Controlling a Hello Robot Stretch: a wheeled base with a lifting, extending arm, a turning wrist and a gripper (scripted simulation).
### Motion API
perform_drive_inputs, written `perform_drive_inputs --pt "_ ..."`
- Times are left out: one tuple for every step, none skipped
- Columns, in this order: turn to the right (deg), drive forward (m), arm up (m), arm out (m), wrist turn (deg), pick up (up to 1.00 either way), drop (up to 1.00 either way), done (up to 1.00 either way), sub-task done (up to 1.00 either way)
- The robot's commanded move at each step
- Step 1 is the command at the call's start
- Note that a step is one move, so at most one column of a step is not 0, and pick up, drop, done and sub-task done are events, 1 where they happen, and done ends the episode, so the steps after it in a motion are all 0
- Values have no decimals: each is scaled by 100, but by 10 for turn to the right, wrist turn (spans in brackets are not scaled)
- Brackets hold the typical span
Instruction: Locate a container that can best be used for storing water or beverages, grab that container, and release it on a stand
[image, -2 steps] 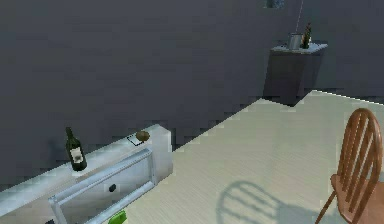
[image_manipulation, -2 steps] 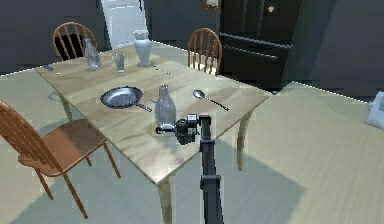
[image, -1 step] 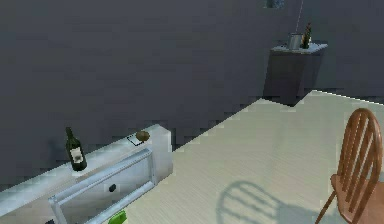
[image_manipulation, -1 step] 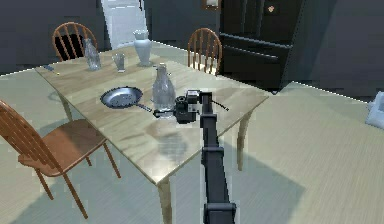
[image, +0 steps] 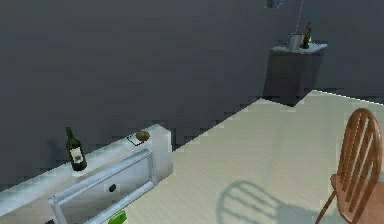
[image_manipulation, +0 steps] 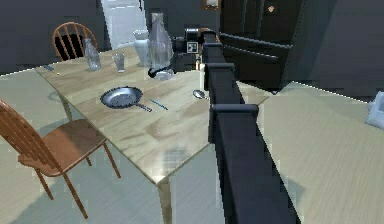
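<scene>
**Arm side view.** The dark arm (image_manipulation: 235, 140) rises across a wooden bench (image_manipulation: 185, 125). At its far end the fingers (image_manipulation: 162, 70) lie among glassware at the bench's far side, just beside a tall clear bottle (image_manipulation: 157, 38) standing upright on the bench; whether the fingers are apart, together or holding anything cannot be told, nor whether they touch the bottle. A clear jug (image_manipulation: 141, 47) stands just left of the bottle, with a small glass (image_manipulation: 119, 62) farther left. A grey pan (image_manipulation: 122, 97) lies near the bench's middle, and a spoon (image_manipulation: 200, 94) lies close beside the arm. A near chair (image_manipulation: 45, 145) stands at the bench's left edge and a far chair (image_manipulation: 73, 38) at its far end; a black refrigerator (image_manipulation: 255, 40) stands behind.

**Forward view.** A drawer cabinet (image: 40, 182) carries an upright dark bottle (image: 75, 148) and a small bowl (image: 144, 134). Well apart, across the pale floor, a dark stand (image: 293, 75) against the wall bears a second dark bottle (image: 307, 36) and a pale cup (image: 294, 41); a wooden chair (image: 355, 170) sits at the right edge.
</scene>
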Motion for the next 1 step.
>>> perform_drive_inputs --pt "0 0 0 0 -450 0 0 0 0"
